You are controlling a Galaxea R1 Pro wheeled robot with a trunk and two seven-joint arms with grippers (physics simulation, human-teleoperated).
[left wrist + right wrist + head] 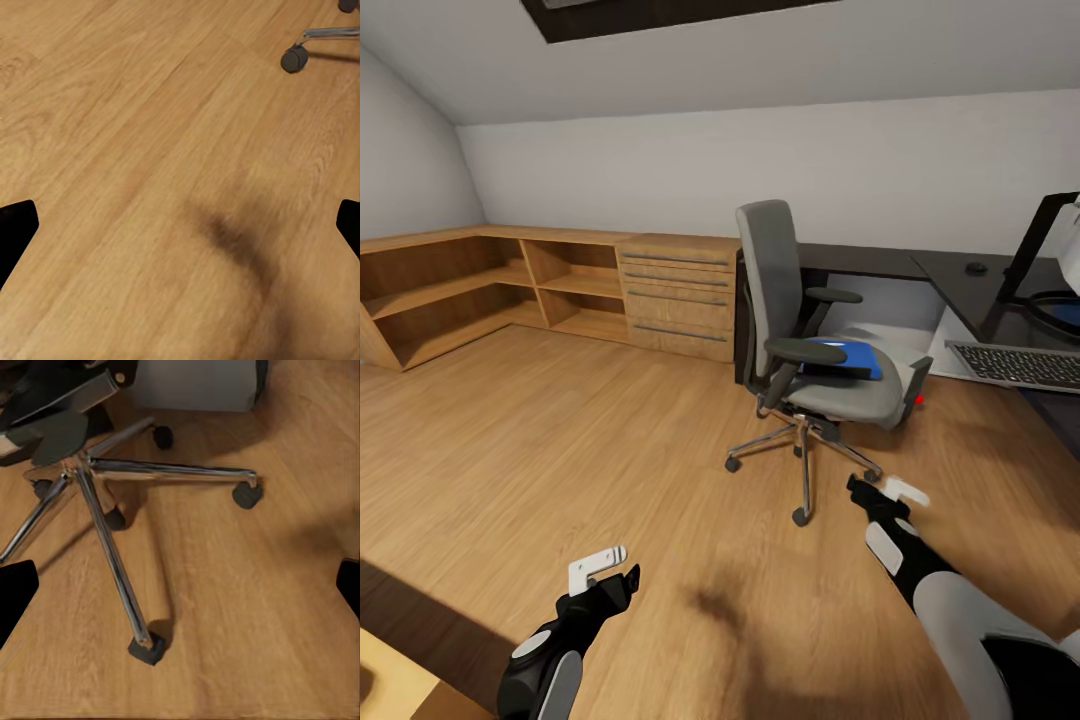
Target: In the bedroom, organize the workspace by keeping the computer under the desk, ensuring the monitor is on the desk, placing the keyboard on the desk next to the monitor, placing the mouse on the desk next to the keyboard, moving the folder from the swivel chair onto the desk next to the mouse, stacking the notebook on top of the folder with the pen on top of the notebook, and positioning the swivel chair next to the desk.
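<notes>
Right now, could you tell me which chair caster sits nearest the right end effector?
The right caster, at the spoke pointing toward the desk; the right end effector hovers just beside it.

Low light-wood open shelves (450, 290) run along the far wall, meeting a matching drawer cabinet (678, 297) beside them

Even, soft light across the room, no hard highlights on the walls. The wood floor (560, 450) glows warm, and there's a smudgy dark shadow on it between the arms (the left wrist view catches the same blot). Faint shadow pools under the swivel chair (810, 350). The glossy tabletop (1000, 290) shows a pale sheen. Edges bow slightly in the head view; the wrist views look soft, perhaps from upscaling.
</notes>
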